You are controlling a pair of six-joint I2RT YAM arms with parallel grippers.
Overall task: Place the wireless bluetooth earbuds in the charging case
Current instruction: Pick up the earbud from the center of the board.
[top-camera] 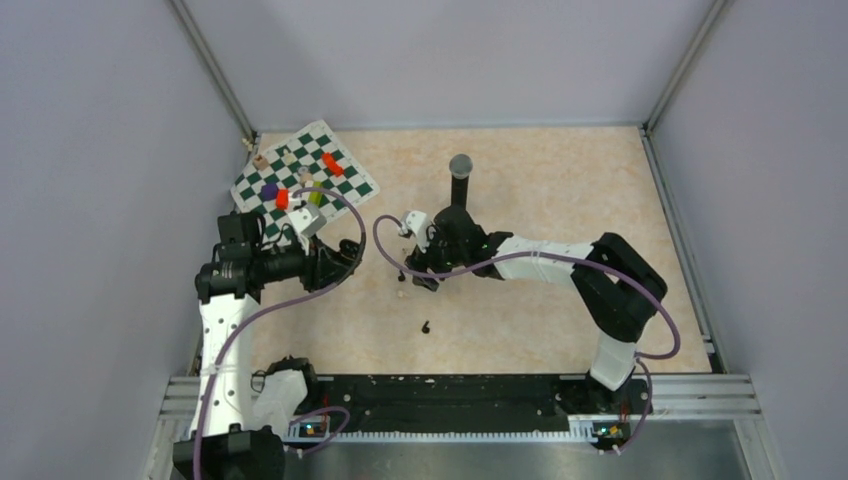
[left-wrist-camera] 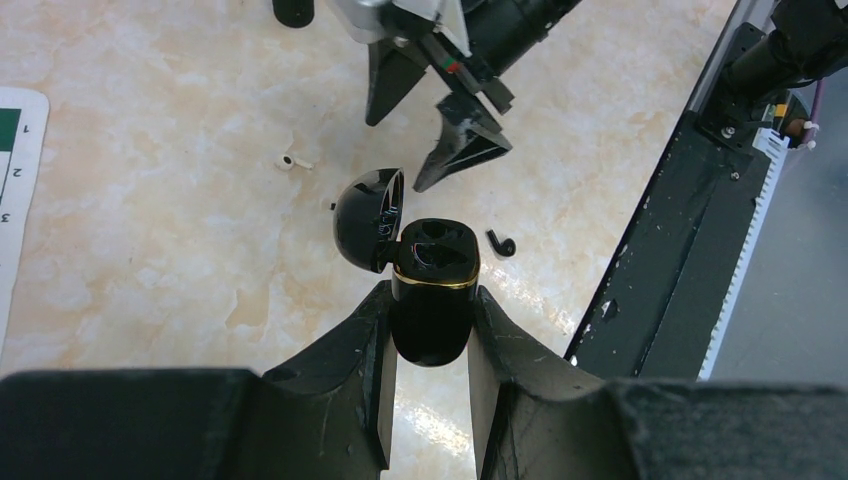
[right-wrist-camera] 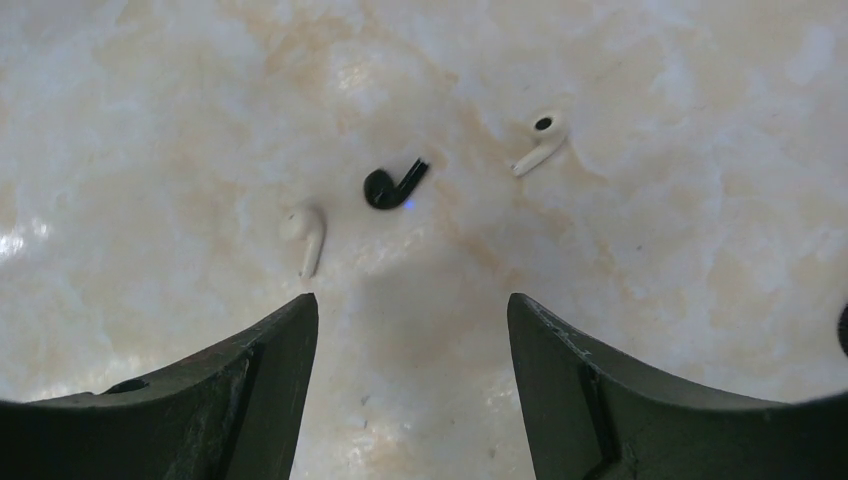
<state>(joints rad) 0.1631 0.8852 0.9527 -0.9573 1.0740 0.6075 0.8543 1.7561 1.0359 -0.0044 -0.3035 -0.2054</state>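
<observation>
Case [left-wrist-camera: 432,290], lid [left-wrist-camera: 368,215] open, pinched by left gripper [left-wrist-camera: 432,325]. Right gripper [right-wrist-camera: 412,320] spread over black bud [right-wrist-camera: 392,186]. Pick step judged in hand; descent, then closure on bud, called for.

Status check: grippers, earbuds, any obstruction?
Left gripper shut on open black case. Right gripper open, aimed at black earbud, white earbuds either side. Second black earbud loose by case. Nothing blocking.

A table [top-camera: 560,180] with a beige, marbled top fills the enclosure. Plain, pale lilac-grey walls [top-camera: 450,50] close it in on three sides, with slim metal posts [top-camera: 212,70] in the two far corners. A black rail [top-camera: 450,392] runs along the near edge. The light is even, with soft glare on the tabletop.
</observation>
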